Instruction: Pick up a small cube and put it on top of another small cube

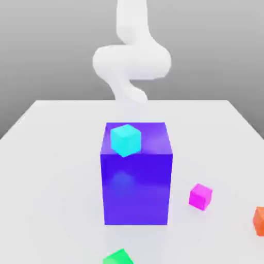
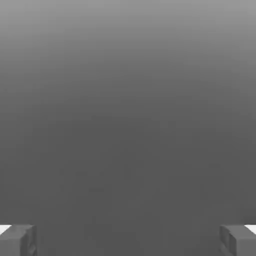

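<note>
The small magenta-pink cube point(image 1: 200, 196) rests on the white table point(image 1: 46, 170), to the exterior view's right of the big blue-purple block point(image 1: 136, 178). A small cyan cube point(image 1: 125, 139) sits on top of that block. The white arm point(image 1: 131, 59) rises behind the block, far from the pink cube. In the hand view my gripper point(image 2: 128, 241) stands open, its two grey fingertips point(image 2: 18, 240) wide apart with nothing between them and only grey background ahead.
An orange-red cube point(image 1: 259, 220) lies at the exterior view's right edge. A green cube point(image 1: 117, 257) lies at the front edge of the table, in front of the big block. The table's edges show at the back and sides.
</note>
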`<action>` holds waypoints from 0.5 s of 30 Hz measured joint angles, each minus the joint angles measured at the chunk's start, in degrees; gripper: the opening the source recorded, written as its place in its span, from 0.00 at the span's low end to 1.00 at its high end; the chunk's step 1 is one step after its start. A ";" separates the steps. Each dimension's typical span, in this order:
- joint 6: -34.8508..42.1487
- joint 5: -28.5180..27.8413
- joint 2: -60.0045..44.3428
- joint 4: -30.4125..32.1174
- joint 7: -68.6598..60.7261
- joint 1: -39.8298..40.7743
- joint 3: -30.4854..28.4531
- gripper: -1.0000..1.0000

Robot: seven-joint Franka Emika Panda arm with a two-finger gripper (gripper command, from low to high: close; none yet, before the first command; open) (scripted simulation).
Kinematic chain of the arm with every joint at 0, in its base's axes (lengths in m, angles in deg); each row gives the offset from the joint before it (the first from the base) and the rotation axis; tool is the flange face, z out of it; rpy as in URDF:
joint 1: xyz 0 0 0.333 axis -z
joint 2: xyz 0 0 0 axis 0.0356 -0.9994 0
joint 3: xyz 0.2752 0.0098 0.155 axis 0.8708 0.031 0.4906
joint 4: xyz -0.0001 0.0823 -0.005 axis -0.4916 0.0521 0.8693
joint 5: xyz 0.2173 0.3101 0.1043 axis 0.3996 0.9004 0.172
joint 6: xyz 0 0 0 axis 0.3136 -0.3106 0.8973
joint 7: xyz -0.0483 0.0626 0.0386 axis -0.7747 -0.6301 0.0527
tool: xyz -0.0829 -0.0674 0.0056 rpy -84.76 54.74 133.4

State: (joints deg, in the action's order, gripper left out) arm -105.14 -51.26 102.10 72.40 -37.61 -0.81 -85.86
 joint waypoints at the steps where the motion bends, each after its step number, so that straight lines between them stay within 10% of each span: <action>1: -1.52 0.57 -2.15 1.51 -1.25 -1.35 0.14 0.50; 15: -22.54 4.42 -32.16 22.01 -15.61 -17.44 6.93 0.50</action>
State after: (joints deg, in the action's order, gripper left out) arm -127.68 -46.85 69.94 94.40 -53.23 -18.25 -78.93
